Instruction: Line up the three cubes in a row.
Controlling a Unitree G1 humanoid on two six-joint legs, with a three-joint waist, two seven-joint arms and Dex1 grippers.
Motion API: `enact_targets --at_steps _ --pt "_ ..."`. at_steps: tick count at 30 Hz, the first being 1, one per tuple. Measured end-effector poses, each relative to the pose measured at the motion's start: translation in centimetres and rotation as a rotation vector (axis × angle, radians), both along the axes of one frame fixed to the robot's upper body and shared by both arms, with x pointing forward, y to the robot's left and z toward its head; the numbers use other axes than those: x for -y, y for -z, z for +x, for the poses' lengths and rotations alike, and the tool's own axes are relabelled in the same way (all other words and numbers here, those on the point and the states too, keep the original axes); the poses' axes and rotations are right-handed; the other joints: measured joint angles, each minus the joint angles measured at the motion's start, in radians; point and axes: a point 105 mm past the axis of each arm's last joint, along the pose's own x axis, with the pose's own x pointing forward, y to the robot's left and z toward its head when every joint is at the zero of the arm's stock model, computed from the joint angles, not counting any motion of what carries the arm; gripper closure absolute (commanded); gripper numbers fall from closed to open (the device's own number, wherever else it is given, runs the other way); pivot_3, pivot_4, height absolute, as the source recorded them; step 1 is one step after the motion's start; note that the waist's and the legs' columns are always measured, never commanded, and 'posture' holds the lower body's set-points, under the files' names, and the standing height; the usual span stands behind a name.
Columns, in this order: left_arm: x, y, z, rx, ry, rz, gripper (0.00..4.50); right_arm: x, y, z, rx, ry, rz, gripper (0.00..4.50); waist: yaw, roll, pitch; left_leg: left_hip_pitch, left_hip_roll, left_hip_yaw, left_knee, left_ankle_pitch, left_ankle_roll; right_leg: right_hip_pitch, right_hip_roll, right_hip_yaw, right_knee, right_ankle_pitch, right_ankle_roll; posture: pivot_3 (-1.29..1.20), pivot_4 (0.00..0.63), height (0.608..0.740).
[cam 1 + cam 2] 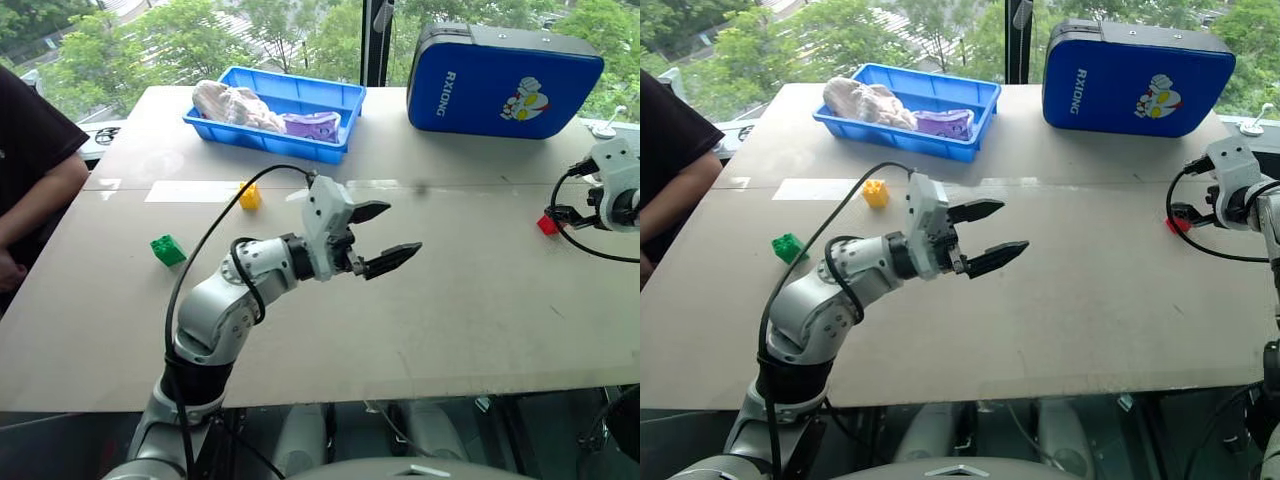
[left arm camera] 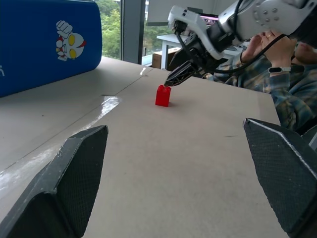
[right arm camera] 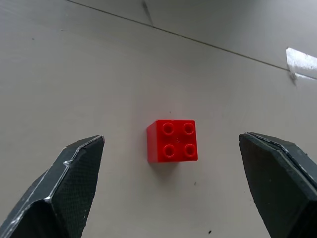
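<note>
We see the red cube (image 3: 172, 140) standing studs up on the counter (image 1: 450, 320) near its right edge, with nothing touching it. Our right hand (image 3: 171, 186) hangs just above it with its two black fingers (image 3: 59, 191) spread wide, one to each side of the cube and well clear of it. The yellow cube (image 1: 249, 196) sits far off on the left half of the counter, just in front of a blue tray (image 1: 345, 100), and the green cube (image 1: 168, 250) lies nearer to us and further left; those two are near each other but apart, and both are well apart from the red one. Our left hand (image 1: 385, 238) hovers over the middle of the counter, pointing toward the right side, its fingers spread and holding nothing. The tray holds a crumpled pale bag and something purple. A blue case (image 1: 500, 80) stands at the far edge of the counter. A person's arm (image 1: 35, 190) rests at the left edge.
</note>
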Motion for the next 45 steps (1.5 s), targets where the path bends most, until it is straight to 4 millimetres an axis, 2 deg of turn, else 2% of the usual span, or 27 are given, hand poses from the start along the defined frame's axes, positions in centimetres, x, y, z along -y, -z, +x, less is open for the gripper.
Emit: enact_targets --at_steps 3,10,24,27,31,32,39,45 --pt "0.4 0.3 -0.3 -0.005 0.026 -0.003 0.03 0.4 1.0 1.1 -0.028 0.025 0.041 0.00 0.000 0.001 0.001 -0.001 0.000 0.001 0.000 0.000 0.000 -0.001 0.000 0.001 0.000 0.002 0.005 0.00 0.150 0.740" --pt "0.4 0.6 -0.6 0.013 0.038 -0.004 0.03 2.0 2.1 1.5 -0.062 0.029 -0.018 0.00 -0.002 0.001 0.001 -0.001 0.000 0.001 -0.001 0.000 0.000 -0.001 -0.001 0.001 -0.001 0.002 0.006 0.00 0.150 0.740" --pt "0.6 0.8 -1.6 0.046 0.128 0.029 0.03 1.3 3.6 1.9 -0.092 0.014 0.003 0.00 -0.003 0.002 0.001 0.000 0.000 0.001 0.000 0.000 0.000 -0.001 -0.001 0.001 0.001 0.002 0.005 0.00 0.150 0.740" --pt "0.7 0.5 -1.5 0.055 0.128 0.026 0.00 1.4 3.7 2.0 -0.086 0.017 -0.004 0.80 -0.002 0.002 0.001 0.000 0.000 0.001 0.000 0.000 0.000 -0.001 -0.001 0.001 0.001 0.002 0.005 0.00 0.150 0.740" --pt "0.7 0.4 -1.3 0.052 0.116 0.026 0.00 1.2 4.1 2.0 -0.088 0.015 0.004 2.87 -0.004 0.002 0.001 0.000 0.000 0.001 0.000 0.000 0.000 -0.001 -0.001 0.002 0.001 0.002 0.005 0.00 0.150 0.740" --pt "0.6 0.4 -1.3 0.051 0.111 0.027 0.00 1.0 3.6 2.3 -0.072 0.007 0.011 3.19 -0.006 0.002 0.001 0.001 0.000 0.002 0.000 0.000 0.000 -0.001 0.000 0.002 0.001 0.002 0.006 0.00 0.150 0.740" --pt "0.1 0.1 -1.0 0.049 0.081 0.022 0.00 0.2 3.7 2.5 -0.077 -0.021 0.023 3.21 -0.005 0.002 0.001 0.000 0.000 0.001 0.000 0.000 0.000 -0.001 0.000 0.002 0.001 0.002 0.006 0.00 0.150 0.740" --pt "-0.1 0.3 -1.0 0.044 0.076 0.029 0.00 -1.4 2.7 2.9 -0.061 -0.118 0.053 3.21 -0.004 0.003 0.001 0.000 0.000 0.001 -0.001 0.000 0.000 -0.001 0.000 0.002 0.001 0.002 0.006 0.00 0.150 0.740"
